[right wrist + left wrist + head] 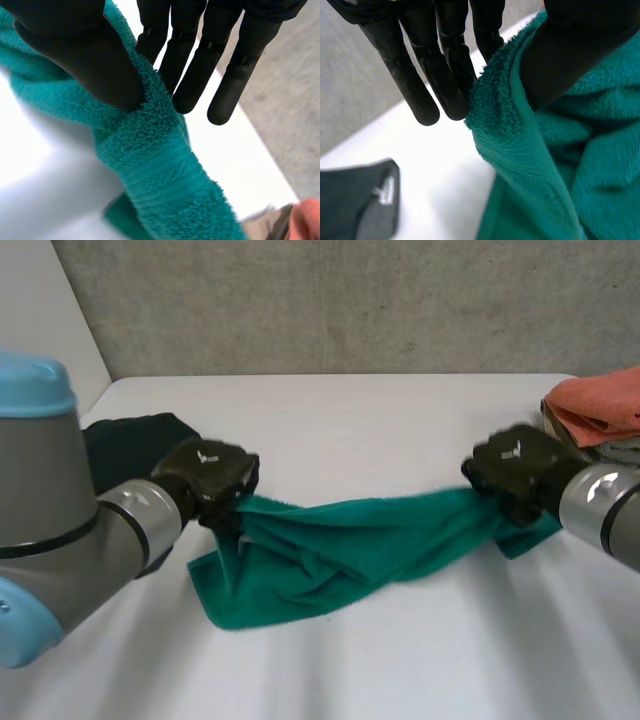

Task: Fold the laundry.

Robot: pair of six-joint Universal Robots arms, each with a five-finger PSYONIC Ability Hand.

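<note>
A green towel (340, 550) hangs stretched between my two hands above the white table (380, 430), its lower part sagging onto the tabletop. My left hand (210, 475) pinches the towel's left end; in the left wrist view the thumb (570, 55) presses the hemmed edge of the green towel (540, 165) against the straight fingers (445, 65). My right hand (515, 470) pinches the right end; in the right wrist view its thumb (85, 55) clamps the green towel (155, 160) against its fingers (200, 55).
A dark cloth (130, 445) lies at the left behind my left arm, and the dark cloth (355, 205) shows in the lower left corner of the left wrist view. A pile of orange-red laundry (600, 405) sits at the right edge, by the right hand.
</note>
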